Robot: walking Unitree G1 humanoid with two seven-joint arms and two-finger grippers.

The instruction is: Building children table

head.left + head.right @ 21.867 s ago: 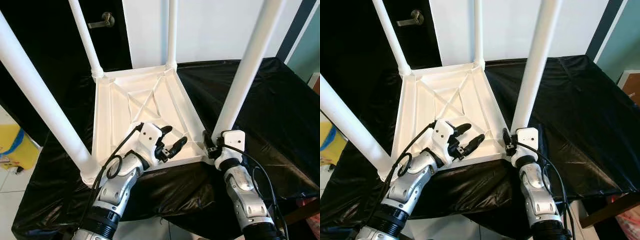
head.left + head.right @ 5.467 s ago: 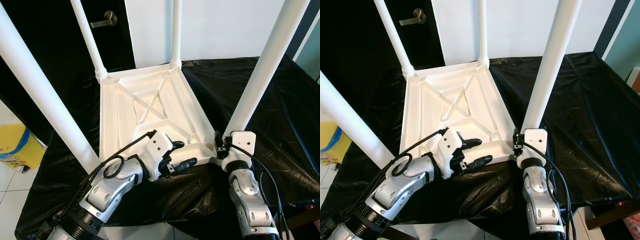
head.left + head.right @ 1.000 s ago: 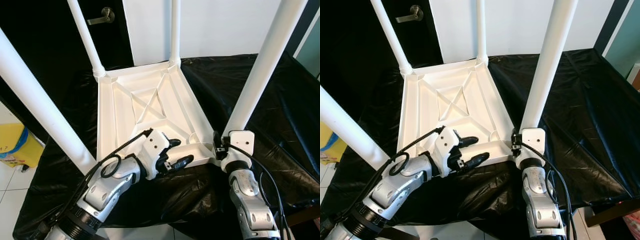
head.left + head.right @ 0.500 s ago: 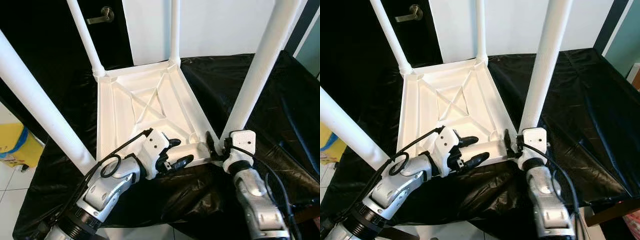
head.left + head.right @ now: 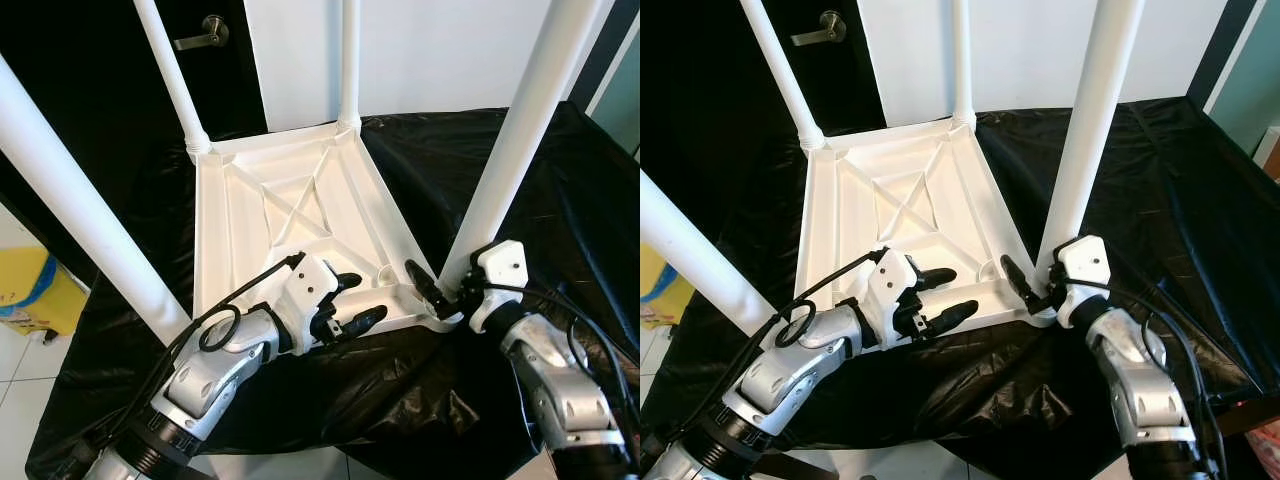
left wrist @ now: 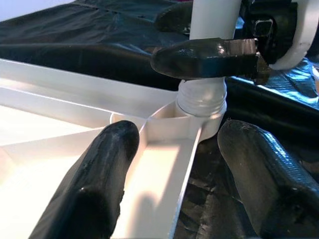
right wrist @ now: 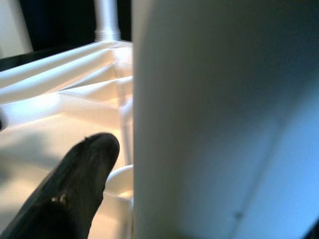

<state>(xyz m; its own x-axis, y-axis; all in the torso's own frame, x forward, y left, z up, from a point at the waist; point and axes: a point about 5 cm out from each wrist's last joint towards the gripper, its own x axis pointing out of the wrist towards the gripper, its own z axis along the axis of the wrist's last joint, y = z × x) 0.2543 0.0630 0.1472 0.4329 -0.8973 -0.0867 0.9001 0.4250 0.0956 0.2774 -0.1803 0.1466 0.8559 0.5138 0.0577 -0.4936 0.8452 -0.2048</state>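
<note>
- Your right gripper point(image 5: 1032, 282) sits at the foot of the near right leg point(image 5: 1087, 140), down at the socket in the near right corner of the tabletop point(image 5: 290, 215); one black finger point(image 7: 75, 189) lies against the inner side of the leg, the other is hidden behind it, so you cannot tell whether they clamp the leg or merely flank it.
- Your left gripper point(image 5: 348, 301) rests at the near rim of the tabletop with its two fingers spread apart; one finger point(image 6: 97, 179) lies inside the tray-like underside, the other is outside over the black sheet point(image 5: 500, 170), and they close on nothing.
- The children's table lies upside down on the black-covered surface, ribbed underside up with an X of ribs in the middle.
- You can count four white legs standing up from its corners: near right, near left point(image 5: 85, 210), far left point(image 5: 172, 75), far right point(image 5: 348, 60); the near left one runs off the left edge of the head views and the other three off the top, so their ends are cut off.
- In the right wrist view the near right leg is a blurred white mass close to the lens.
- Behind the table a dark door with one lever handle point(image 5: 200, 38) stands beside a white wall; a yellow object point(image 5: 30, 295) on the floor at your left is partly cut off.
</note>
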